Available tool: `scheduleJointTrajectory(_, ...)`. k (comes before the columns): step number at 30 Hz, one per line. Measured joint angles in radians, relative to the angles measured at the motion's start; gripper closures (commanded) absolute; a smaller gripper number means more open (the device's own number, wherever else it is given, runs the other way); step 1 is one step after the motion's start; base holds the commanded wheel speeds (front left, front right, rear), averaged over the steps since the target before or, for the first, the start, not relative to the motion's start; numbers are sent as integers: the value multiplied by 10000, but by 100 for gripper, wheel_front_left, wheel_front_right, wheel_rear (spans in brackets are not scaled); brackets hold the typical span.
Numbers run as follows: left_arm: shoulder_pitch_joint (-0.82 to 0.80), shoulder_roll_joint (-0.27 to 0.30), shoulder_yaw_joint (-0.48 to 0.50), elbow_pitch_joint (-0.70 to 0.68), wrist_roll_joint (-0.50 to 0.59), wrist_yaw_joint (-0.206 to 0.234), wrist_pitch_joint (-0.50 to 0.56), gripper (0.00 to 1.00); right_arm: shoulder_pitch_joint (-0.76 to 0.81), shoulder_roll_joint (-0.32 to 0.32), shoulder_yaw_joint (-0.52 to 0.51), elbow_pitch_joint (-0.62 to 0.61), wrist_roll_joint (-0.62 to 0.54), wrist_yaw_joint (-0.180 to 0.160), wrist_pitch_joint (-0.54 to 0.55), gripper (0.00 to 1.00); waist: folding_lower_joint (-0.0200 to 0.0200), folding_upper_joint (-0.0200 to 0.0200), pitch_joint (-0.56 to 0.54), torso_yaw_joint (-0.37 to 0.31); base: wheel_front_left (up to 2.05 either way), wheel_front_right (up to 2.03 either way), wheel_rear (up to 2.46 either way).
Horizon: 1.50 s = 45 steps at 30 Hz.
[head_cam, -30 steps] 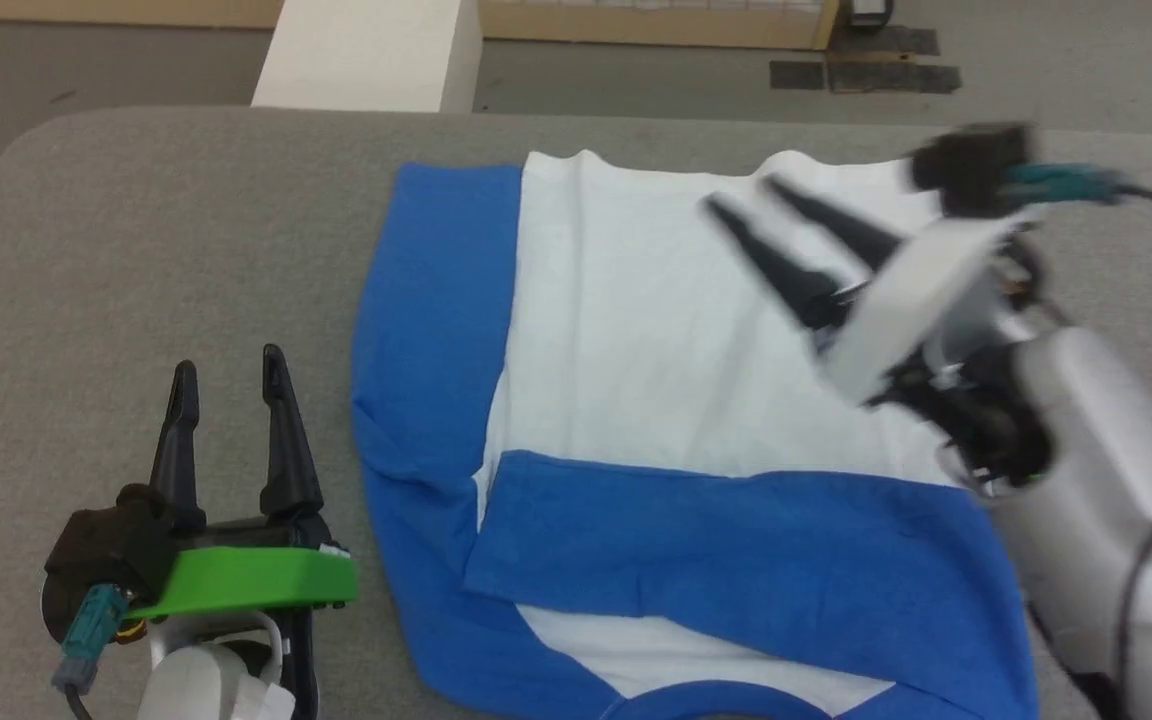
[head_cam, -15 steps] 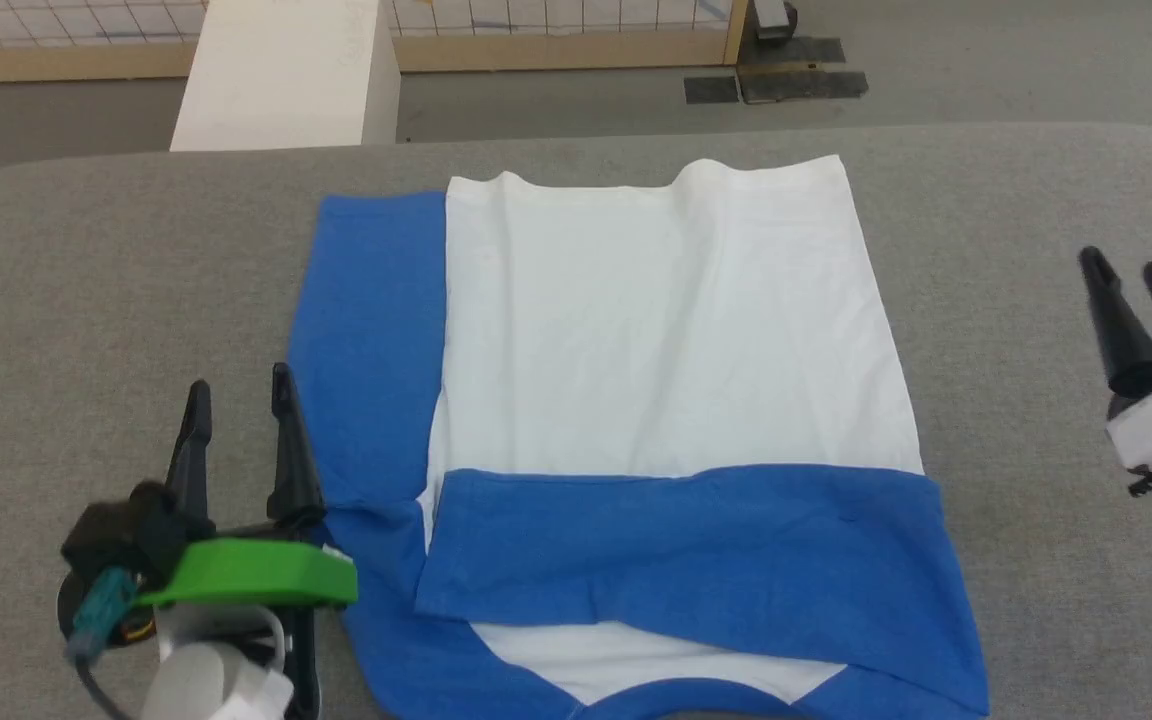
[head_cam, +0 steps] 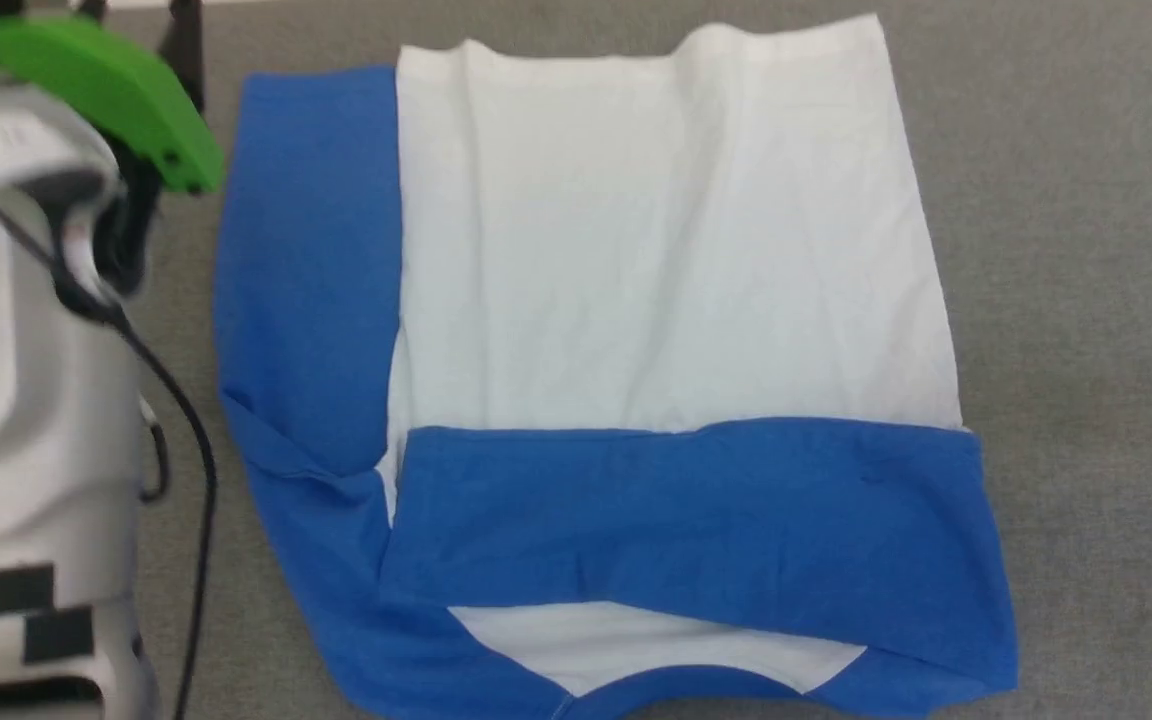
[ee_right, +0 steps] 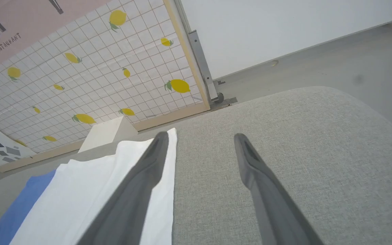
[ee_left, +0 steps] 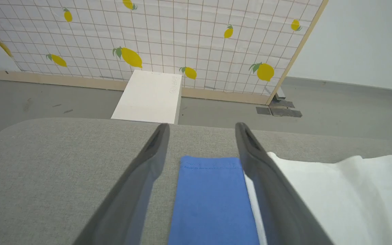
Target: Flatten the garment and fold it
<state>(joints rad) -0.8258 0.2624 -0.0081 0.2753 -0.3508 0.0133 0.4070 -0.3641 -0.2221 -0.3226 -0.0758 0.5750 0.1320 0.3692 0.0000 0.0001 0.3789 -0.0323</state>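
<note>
Our left gripper (ee_left: 201,125) has its two dark fingers spread wide, and it holds nothing. In the left wrist view the loose sleeve (ee_left: 213,200) is blue and shows in the gap between those fingers, low in the frame. Its stitched end points up the frame. We cannot tell if the fingers touch the cloth. In the head view this arm sits in the upper left corner, just beside the sleeve's outer edge.

Our right gripper (ee_right: 201,135) is wide too, and empty. In the right wrist view one finger crosses the white edge of the shirt. The other finger is over the bare grey table (ee_right: 318,153).

The shirt (head_cam: 656,250) lies flat in the middle of the head view. Its long way runs up and down the frame, with the neck at the bottom edge and the straight hem at the top. The folded sleeve (head_cam: 686,520) already lies across the white body, in the lower half. The loose sleeve runs up the left side and is not folded in yet.

We think the loose sleeve is the next job. The left gripper is the nearer one, right by it. The sleeve would need to go toward the right of the frame, onto the white part.
</note>
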Motion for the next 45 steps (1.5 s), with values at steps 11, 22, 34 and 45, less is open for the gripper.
scheduleJointTrajectory(11, -2028, 997, -800, 938, 978, 1030, 4462, 0, -198, -322, 205, 117, 562, 0, -443, 0, 3, 0, 2317, -665, 0, 0, 0)
scheduleJointTrajectory(22, -2003, 1325, -462, 46, 1156, 2163, 6374, 100, -204, -562, 255, 2, 765, 0, -531, 0, 2, 0, 3087, -1008, 0, 0, 0)
scheduleJointTrajectory(34, -447, -151, 2543, -961, -1104, 3223, 2832, 100, -131, -711, 299, 123, 652, 0, -568, 0, 1, 0, 2439, -527, 0, 0, 0)
scheduleJointTrajectory(45, 991, -67, 4679, -339, -1985, 2610, 234, 100, 650, -345, 130, 215, 224, 0, -251, 0, -1, 0, 805, 275, 0, 0, 0)
